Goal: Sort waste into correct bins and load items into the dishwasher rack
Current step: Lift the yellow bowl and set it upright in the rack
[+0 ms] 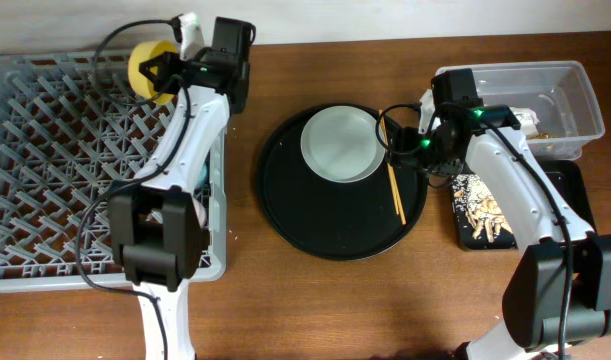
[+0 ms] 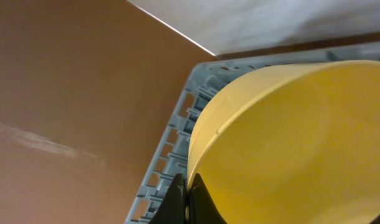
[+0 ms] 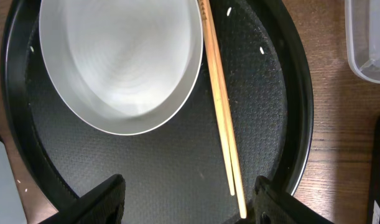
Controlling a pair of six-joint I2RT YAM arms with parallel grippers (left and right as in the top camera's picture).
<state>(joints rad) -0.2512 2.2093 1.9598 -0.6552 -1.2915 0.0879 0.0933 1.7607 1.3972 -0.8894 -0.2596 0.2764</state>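
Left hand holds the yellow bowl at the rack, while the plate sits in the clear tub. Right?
No. The plate sits on the round black tray, not in the clear tub, as the overhead view shows. The left hand does hold the yellow bowl at the rack.

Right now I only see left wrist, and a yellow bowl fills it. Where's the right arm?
Observer: The right gripper is open over the round black tray, just above the chopsticks.
Operator: Anything else on that tray?
Observer: Only the plate, with the chopsticks along its right side.
Operator: And where is my arm?
Observer: The left gripper holds the yellow bowl at the dishwasher rack's far edge, right of its middle.
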